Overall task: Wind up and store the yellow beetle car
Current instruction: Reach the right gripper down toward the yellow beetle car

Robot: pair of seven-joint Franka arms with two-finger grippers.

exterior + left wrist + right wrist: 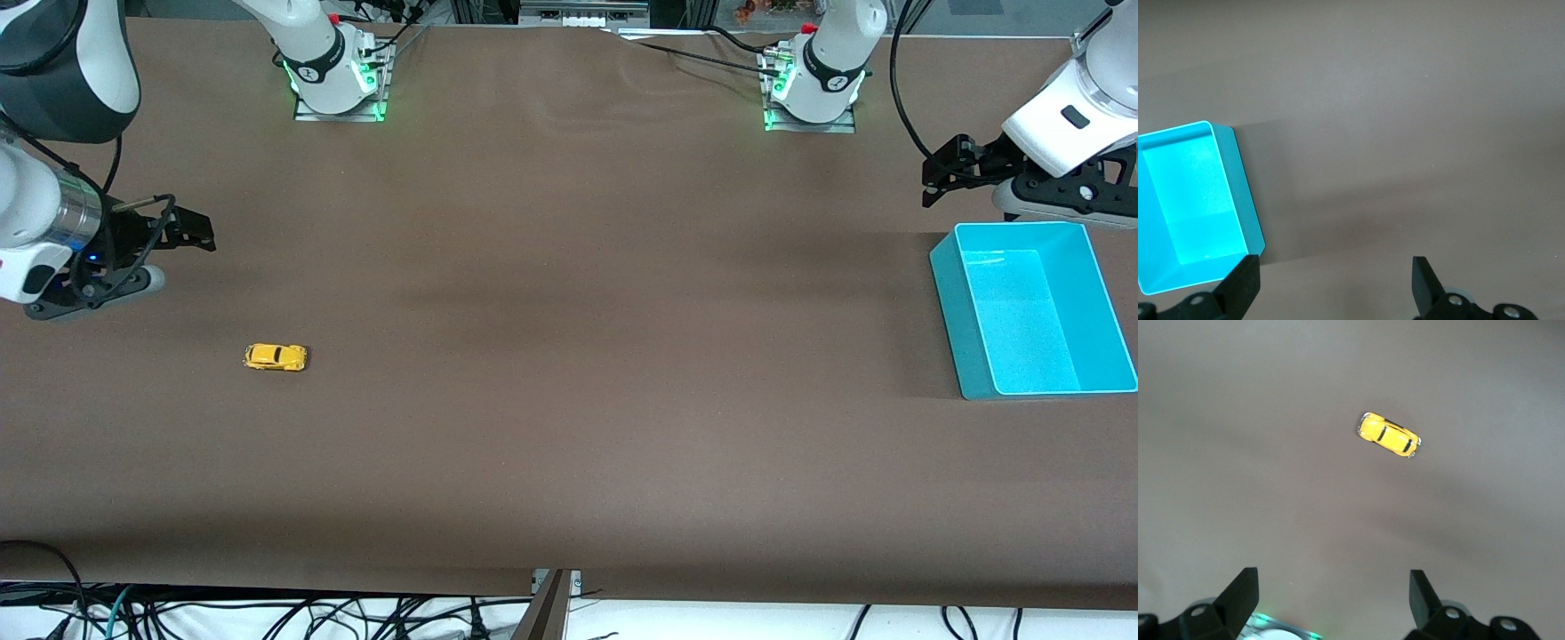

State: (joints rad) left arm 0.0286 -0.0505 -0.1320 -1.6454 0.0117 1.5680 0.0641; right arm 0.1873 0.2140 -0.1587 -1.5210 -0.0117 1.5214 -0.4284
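Note:
The yellow beetle car (276,356) stands on its wheels on the brown table, toward the right arm's end; it also shows as the small yellow car (1389,435) in the right wrist view. My right gripper (194,222) hangs over bare table at that end, apart from the car, open and empty (1331,579). A turquoise bin (956,320) sits empty at the left arm's end. My left gripper (935,173) hangs over the table beside the bin's edge (1238,180), open (1335,267) with nothing between its fingers.
Both arm bases (338,76) (809,84) glow green along the table's edge farthest from the front camera. Loose cables (267,613) lie below the table's near edge. A wide stretch of brown table (605,338) separates the car from the bin.

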